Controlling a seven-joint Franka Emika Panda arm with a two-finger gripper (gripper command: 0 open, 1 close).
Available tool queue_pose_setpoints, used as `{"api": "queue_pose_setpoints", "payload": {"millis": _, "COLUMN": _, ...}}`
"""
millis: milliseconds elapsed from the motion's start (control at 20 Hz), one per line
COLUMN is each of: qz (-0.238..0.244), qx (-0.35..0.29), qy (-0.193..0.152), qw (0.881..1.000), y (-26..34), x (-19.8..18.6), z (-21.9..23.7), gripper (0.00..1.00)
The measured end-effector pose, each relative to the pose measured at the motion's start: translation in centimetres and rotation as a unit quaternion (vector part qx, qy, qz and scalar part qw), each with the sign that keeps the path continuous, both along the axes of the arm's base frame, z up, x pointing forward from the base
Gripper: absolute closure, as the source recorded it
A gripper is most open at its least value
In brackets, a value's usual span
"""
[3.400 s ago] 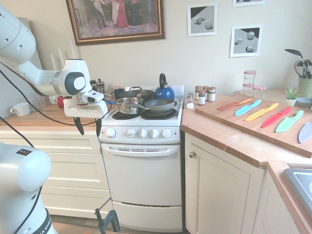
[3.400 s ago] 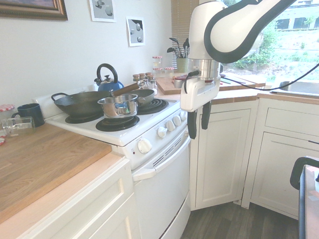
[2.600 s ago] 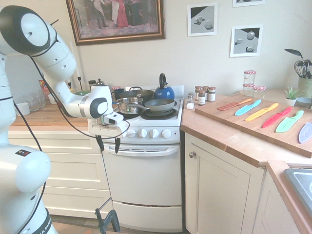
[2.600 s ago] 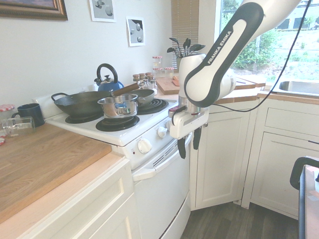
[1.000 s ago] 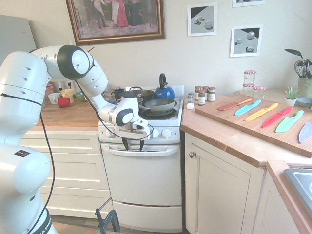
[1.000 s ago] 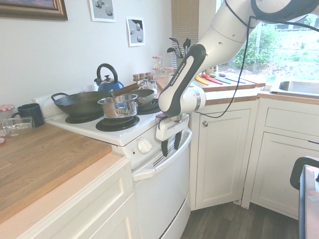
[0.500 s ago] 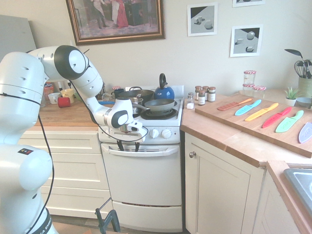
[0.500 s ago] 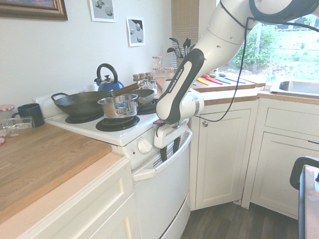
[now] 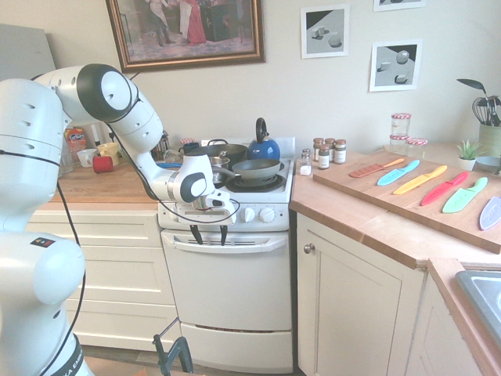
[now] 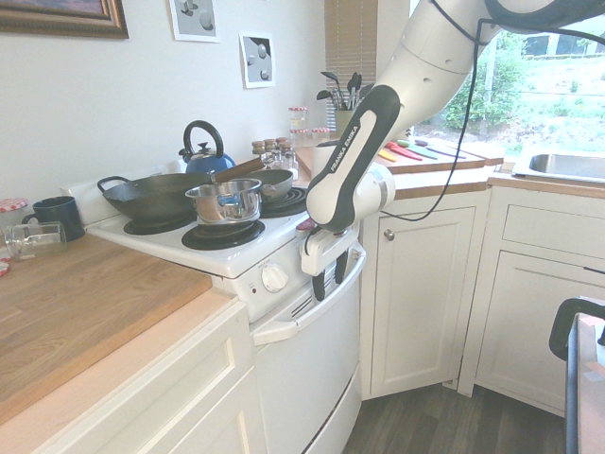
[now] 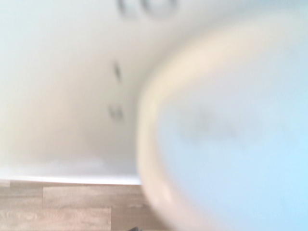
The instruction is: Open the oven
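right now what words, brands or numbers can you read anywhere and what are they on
"FRANKA EMIKA": black band on the white robot arm, second exterior view.
Small label on the arm's lower white link: too small to read.
Labels on the brown spice jars: too small.
White oven's knob markings: blurred, including in the wrist view.

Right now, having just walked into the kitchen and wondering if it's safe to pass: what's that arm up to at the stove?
The white arm has its gripper right at the top of the oven door, fingers pointing down and spread side by side along the bar handle, below the row of knobs. The jaws are open, not closed on the handle, and the door is shut. On the burners above sit a small steel saucepan, a dark wok, a frying pan and a blue kettle.
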State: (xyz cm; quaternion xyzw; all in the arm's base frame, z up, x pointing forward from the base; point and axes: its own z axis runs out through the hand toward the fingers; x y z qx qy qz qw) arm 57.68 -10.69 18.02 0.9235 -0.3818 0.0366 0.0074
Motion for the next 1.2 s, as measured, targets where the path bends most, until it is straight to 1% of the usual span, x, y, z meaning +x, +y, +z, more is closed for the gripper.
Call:
{"api": "queue_pose_setpoints", "payload": {"millis": 150, "qz": 0.003, "qx": 0.005, "qy": 0.018, "qw": 1.0, "y": -0.3, "x": -1.1, "z": -0.4, "gripper": 0.0}}
{"api": "queue_pose_setpoints", "payload": {"millis": 300, "qz": 0.014, "qx": 0.006, "qy": 0.059, "qw": 0.998, "y": -1.1, "x": -2.8, "z": -1.3, "gripper": 0.0}}
{"api": "queue_pose_setpoints", "payload": {"millis": 400, "qz": 0.019, "qx": 0.002, "qy": 0.08, "qw": 0.997, "y": -1.9, "x": -4.1, "z": -1.9, "gripper": 0.0}}
{"api": "queue_pose_setpoints", "payload": {"millis": 550, "qz": 0.024, "qx": -0.003, "qy": 0.088, "qw": 0.996, "y": -2.7, "x": -5.5, "z": -0.9, "gripper": 0.0}}
{"api": "queue_pose_setpoints", "payload": {"millis": 650, "qz": 0.027, "qx": -0.001, "qy": 0.086, "qw": 0.996, "y": -2.8, "x": -6.7, "z": 0.7, "gripper": 0.0}}
{"api": "queue_pose_setpoints", "payload": {"millis": 850, "qz": 0.031, "qx": 0.008, "qy": 0.067, "qw": 0.997, "y": -2.0, "x": -8.5, "z": 5.3, "gripper": 0.0}}
{"api": "queue_pose_setpoints", "payload": {"millis": 950, "qz": 0.03, "qx": 0.016, "qy": 0.052, "qw": 0.998, "y": -1.2, "x": -8.2, "z": 6.6, "gripper": 0.0}}
{"api": "queue_pose_setpoints", "payload": {"millis": 1050, "qz": 0.028, "qx": 0.02, "qy": 0.034, "qw": 0.999, "y": -0.4, "x": -7.0, "z": 6.2, "gripper": 0.0}}
{"api": "queue_pose_setpoints", "payload": {"millis": 1200, "qz": 0.025, "qx": 0.021, "qy": 0.025, "qw": 0.999, "y": 0.1, "x": -4.6, "z": 4.1, "gripper": 0.0}}
